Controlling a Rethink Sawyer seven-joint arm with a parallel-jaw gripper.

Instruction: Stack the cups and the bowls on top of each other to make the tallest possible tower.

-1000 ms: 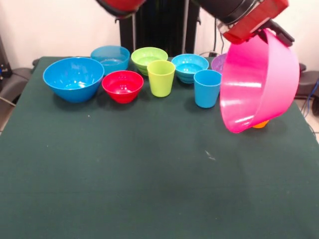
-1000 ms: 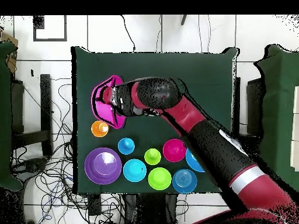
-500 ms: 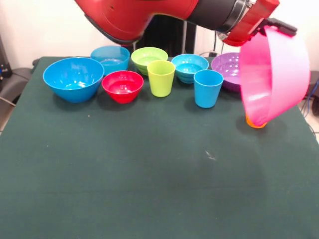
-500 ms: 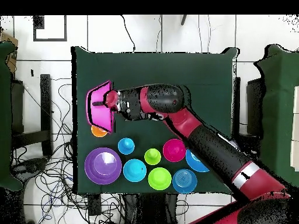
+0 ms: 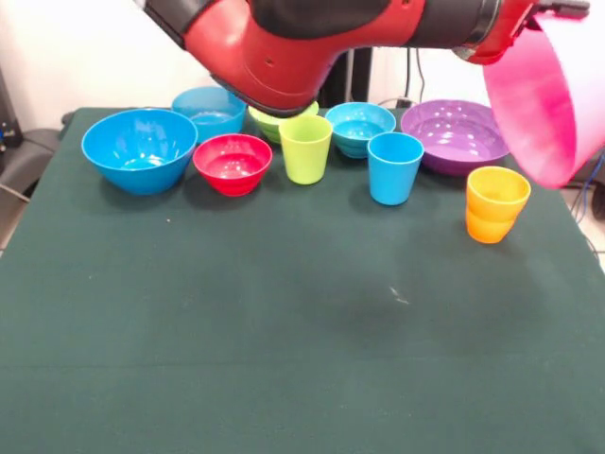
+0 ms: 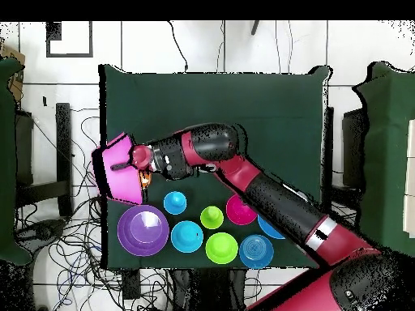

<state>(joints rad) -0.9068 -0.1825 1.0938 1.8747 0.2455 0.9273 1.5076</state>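
Observation:
My gripper (image 5: 560,9) is shut on the rim of the huge pink bowl (image 5: 553,95), which hangs tilted on its side above the table's right edge. From overhead the pink bowl (image 6: 116,168) overhangs the table's left edge, with the gripper (image 6: 134,161) beside it. Just below it stands the orange cup (image 5: 495,203), free of the bowl. Along the back are the purple bowl (image 5: 458,135), light blue cup (image 5: 394,167), small blue bowl (image 5: 359,126), lime green cup (image 5: 305,148), red bowl (image 5: 233,163), large blue bowl (image 5: 139,148) and ribbed cyan bowl (image 5: 210,107). The arm partly hides the lime green bowl (image 5: 267,121).
The red and black arm (image 6: 267,190) reaches across the row of ware in the overhead view, covering part of the large blue bowl (image 6: 273,226). The dark green table (image 5: 284,322) runs forward from the row. Cables lie on the floor around it.
The arm has swung the pink bowl outward and upward, past the table's edge. The orange cup, earlier mostly hidden behind the bowl, now shows fully.

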